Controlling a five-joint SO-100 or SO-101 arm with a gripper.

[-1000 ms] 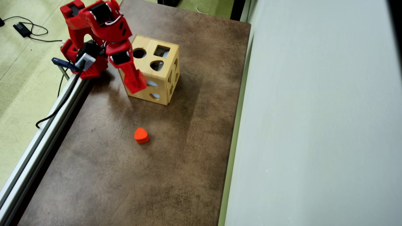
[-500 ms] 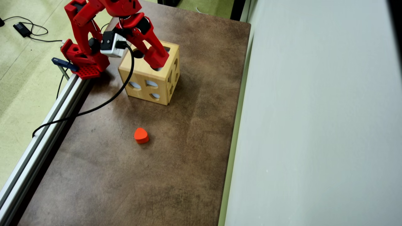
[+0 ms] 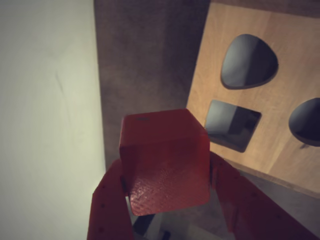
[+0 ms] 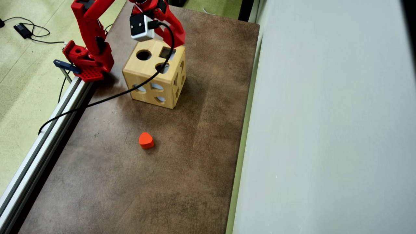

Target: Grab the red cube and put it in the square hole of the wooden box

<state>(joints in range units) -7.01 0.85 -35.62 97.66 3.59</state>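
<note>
Between the hand's [image 3: 167, 195] fingers (pinched) sits the red cube [image 3: 165, 160].

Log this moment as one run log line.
gripper: shut on red cube | position: above wooden box, beside square hole | insertion: pending

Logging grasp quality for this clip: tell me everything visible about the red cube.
In the wrist view, the red cube is a small deep-red block with sharp edges and a grainy near face. The pincer holds it between its two red fingers, one on each side, above the table, just left of the box's square hole.
</note>
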